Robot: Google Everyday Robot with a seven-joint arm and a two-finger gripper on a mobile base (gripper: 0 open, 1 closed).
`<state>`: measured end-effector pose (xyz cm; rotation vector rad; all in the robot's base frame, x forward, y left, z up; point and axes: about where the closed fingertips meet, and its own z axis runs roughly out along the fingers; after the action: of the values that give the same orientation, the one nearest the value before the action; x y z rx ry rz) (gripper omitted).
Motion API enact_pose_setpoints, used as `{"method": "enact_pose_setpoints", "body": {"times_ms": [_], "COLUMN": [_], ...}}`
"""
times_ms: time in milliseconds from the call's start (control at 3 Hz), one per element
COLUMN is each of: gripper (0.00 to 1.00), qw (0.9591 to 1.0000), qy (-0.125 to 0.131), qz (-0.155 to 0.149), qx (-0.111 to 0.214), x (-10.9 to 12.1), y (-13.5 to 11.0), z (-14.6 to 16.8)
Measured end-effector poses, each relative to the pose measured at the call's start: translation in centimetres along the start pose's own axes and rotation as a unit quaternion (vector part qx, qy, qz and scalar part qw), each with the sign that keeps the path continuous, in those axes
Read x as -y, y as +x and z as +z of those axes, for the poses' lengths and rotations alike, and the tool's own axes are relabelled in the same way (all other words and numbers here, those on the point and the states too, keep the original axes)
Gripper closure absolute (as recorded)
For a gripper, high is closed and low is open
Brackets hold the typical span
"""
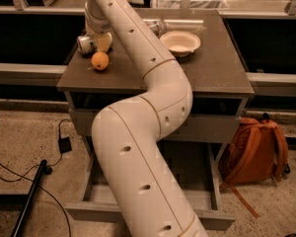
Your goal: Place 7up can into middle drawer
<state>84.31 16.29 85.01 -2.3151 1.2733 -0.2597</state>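
Though its grip cannot be told, the hand (100, 39) just beside the 7up can (86, 44) on the worktop (217, 68).

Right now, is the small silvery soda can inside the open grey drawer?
No, the can lies on the tabletop beside the gripper and orange.

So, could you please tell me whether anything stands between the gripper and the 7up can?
Nothing visible does. The gripper is right beside the 7up can at the back left of the tabletop; the orange lies in front of both, not between them.
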Motion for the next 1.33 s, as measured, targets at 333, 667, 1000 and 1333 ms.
{"method": "enact_pose_setpoints", "body": {"times_ms": [333, 667, 1000, 1333], "gripper": [0.41, 0.51, 0.69, 0.93], "qw": [1.0000, 0.9999, 1.0000, 0.9999], "qy": [-0.008, -0.010, -0.007, 0.015], "qz": [0.001, 0.001, 0.000, 0.001], "qx": [-0.002, -0.003, -0.004, 0.005], "x": [-0.3, -0.4, -0.3, 0.4], "y": [0.0, -0.1, 0.0, 0.5], "z": [0.9, 1.3, 0.8, -2.4]}}
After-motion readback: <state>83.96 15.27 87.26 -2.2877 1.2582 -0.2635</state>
